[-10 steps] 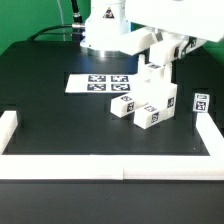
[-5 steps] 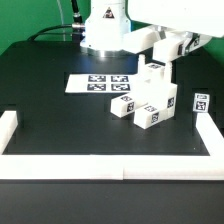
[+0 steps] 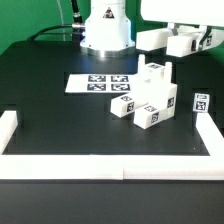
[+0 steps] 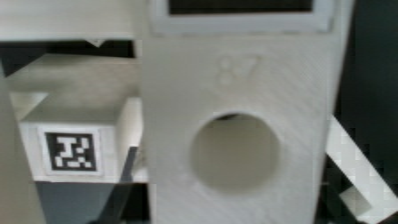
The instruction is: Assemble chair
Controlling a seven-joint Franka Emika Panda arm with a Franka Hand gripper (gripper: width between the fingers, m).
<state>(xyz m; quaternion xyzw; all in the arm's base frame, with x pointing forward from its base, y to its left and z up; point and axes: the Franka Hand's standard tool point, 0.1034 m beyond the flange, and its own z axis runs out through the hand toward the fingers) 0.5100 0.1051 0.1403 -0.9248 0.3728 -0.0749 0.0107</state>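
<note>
Pincer (image 3: pixel 189 44) hangs high at the exterior view's right, well above the table (image 3: pixel 50 115), its jaws about half open. The wrist view is filled by a flat white chair piece (image 4: pixel 205 90) with an oval hole. The pincer seems to be clamped on it, though the fingers themselves are not plain to see. Beside that piece, the wrist view catches another white part (image 4: pixel 71 150) bearing a black-and-white tag.

On the exterior view's left, a low white rail (image 3: pixel 8 128) edges the table. Next comes the marker board (image 3: pixel 98 82), lying flat. Just beside its right end sit the loose chair pieces (image 3: pixel 150 102), chunky tagged blocks touching one another, one standing taller at the back. Farther right, apart from them, a small tagged block (image 3: pixel 201 101) stands upright near the right rail (image 3: pixel 212 140).
</note>
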